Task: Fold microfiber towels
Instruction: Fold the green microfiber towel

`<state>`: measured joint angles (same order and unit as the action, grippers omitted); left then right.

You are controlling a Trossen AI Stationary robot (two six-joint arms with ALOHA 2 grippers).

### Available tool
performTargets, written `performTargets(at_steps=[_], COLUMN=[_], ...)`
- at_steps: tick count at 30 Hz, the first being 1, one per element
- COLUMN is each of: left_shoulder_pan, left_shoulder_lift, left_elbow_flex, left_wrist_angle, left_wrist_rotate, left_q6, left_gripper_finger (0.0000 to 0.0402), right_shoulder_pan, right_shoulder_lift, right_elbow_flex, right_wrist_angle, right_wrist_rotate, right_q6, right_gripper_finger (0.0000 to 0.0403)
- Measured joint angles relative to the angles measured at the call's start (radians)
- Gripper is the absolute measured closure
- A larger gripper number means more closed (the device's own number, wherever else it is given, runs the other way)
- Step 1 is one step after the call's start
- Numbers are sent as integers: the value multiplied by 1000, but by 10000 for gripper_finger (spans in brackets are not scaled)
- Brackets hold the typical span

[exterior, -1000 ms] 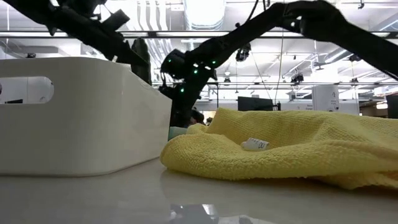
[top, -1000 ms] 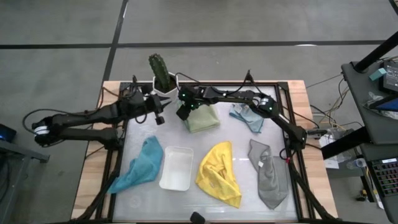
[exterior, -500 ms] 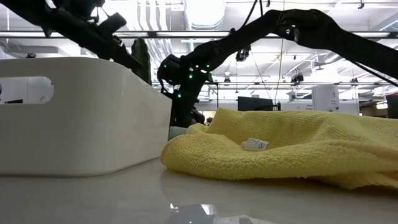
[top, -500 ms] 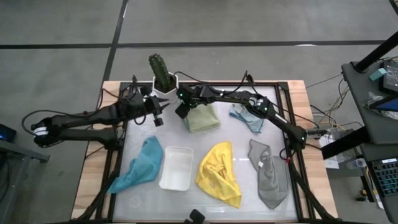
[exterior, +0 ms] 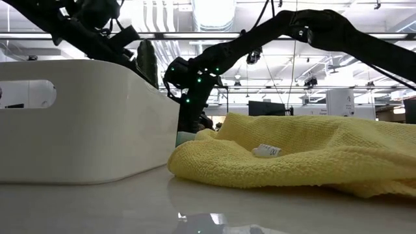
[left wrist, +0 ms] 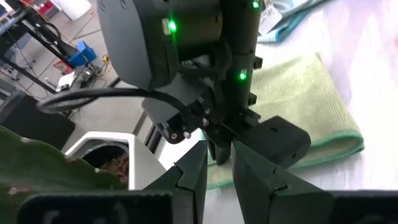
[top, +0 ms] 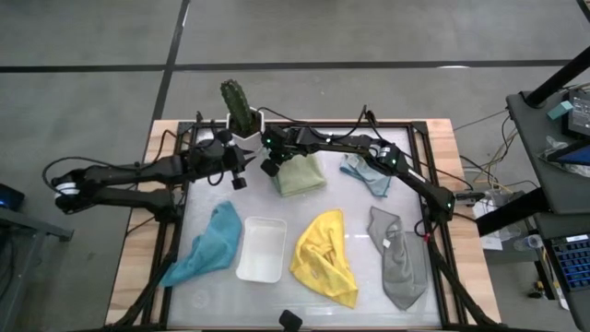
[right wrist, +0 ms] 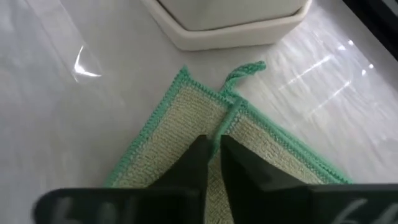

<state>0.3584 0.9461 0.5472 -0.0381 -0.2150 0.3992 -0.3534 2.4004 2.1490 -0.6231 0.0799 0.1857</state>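
The pale green towel [top: 301, 175] lies folded at the table's far middle, in front of a cactus pot [top: 241, 118]. My right gripper [top: 270, 167] reaches across from the right and is shut on the towel's far left corner [right wrist: 186, 118]. My left gripper [top: 239, 177] hovers just left of it, its fingers [left wrist: 186, 180] narrowly open with nothing between them. The light blue towel [top: 367, 173], the yellow towel [top: 324, 256], the grey towel [top: 398, 260] and the teal towel [top: 210, 244] lie loose and crumpled on the table. My right gripper pinches the pale green towel between its two fingers [right wrist: 198, 163], just inside the corner that bears a small hanging loop. A green hemmed edge [right wrist: 221, 127] runs in between the fingertips. The fingers come from above, slanting down. The towel lies flat on the table.
A white tray [top: 262, 249] stands at the near middle, between the teal and yellow towels. The white cactus pot [right wrist: 230, 18] stands right beyond the held corner. Both arms crowd the far left of the table top.
My right gripper has edged a little toward the table's far left, down onto the pale green towel's corner. My left gripper has moved slightly down. The towels lie as before.
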Motion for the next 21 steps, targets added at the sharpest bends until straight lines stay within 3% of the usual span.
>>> performTargets(at_steps=[13,21], left_shoulder_pan=[0,0], left_shoulder_lift=[47,169], left_elbow_flex=[-106,-226], left_wrist_angle=[-20,234], left_wrist_rotate=[1,1], left_q6=[-106,-159], left_gripper_finger=[343,343], right_shoulder_pan=[5,31], right_shoulder_lift=[-69,-76], right_elbow_flex=[3,-1], right_wrist_angle=[-16,9], right_wrist_rotate=[-3,-9], right_q6=[-48,-47], right_gripper_finger=[394,394])
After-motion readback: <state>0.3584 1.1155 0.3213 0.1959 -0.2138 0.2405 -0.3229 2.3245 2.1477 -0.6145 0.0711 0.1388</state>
